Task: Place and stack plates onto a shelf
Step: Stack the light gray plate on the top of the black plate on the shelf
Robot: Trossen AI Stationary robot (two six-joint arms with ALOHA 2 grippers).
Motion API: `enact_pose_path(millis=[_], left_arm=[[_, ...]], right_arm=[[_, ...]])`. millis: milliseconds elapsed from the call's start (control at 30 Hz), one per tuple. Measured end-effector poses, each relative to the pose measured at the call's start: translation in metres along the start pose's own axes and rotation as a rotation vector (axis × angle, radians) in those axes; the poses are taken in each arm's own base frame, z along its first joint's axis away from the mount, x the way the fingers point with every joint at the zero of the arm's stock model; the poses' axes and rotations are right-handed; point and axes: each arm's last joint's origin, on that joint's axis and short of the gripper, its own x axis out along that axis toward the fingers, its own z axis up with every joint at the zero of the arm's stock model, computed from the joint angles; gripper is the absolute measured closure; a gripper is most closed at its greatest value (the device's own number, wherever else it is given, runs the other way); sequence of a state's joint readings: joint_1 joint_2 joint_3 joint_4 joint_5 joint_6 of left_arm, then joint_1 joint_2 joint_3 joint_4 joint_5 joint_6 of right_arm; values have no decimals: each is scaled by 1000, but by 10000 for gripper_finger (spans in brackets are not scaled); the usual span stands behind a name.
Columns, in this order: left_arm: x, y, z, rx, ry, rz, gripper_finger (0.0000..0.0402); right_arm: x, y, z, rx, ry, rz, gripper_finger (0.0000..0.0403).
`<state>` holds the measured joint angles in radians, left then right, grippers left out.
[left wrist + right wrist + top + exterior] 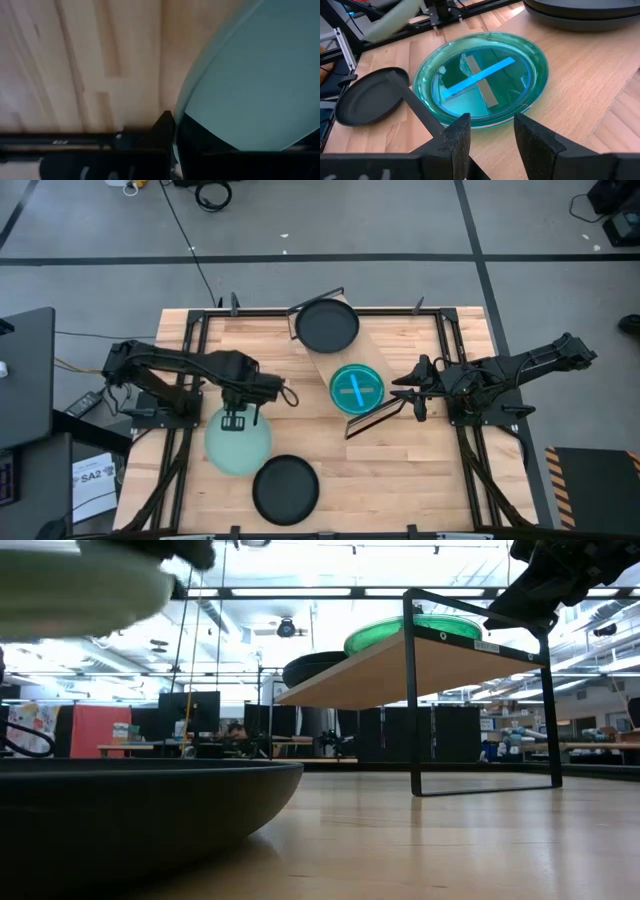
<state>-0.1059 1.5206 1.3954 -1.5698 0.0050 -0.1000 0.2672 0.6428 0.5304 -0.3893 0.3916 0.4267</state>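
My left gripper (235, 420) points down over the table's left half and is shut on a pale green plate (238, 444), which also shows high up in the low view (80, 585). The pale wood shelf (372, 362) runs slantwise across the middle. On it lie two stacked black plates (327, 326) at the far end and a teal plate with a blue stripe (482, 80) at the near end. My right gripper (491, 137) stands open just right of the shelf's near end, pointing at the teal plate and touching nothing. My left gripper pinches the pale green plate's far rim (176, 112) between its two fingers, coming from above and pointing down. The plate is lifted clear of the table and reaches out from the fingers toward the near edge.
A third black plate (285, 488) lies on the slatted tabletop near the front edge, just right of the held plate. Black wire frames (412, 690) carry the shelf's ends. A black rail frame (190, 330) borders the tabletop.
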Motion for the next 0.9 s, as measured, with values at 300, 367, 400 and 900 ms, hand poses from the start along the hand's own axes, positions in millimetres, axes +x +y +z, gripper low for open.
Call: enact_pose_path(millis=[300, 367, 400, 900], left_arm=[[-51, 14, 4, -101, -218, -69, 386], [-60, 19, 7, -148, -280, -76, 386], [-64, 21, 8, -173, -311, -75, 386], [-82, 55, 26, -617, -614, 52, 386]], right_arm=[[0, 1, 1, 6, -12, 6, 245], [1, 2, 3, 14, -31, 14, 245], [1, 3, 5, 20, -44, 20, 245], [23, 22, 34, 127, -315, 112, 245]])
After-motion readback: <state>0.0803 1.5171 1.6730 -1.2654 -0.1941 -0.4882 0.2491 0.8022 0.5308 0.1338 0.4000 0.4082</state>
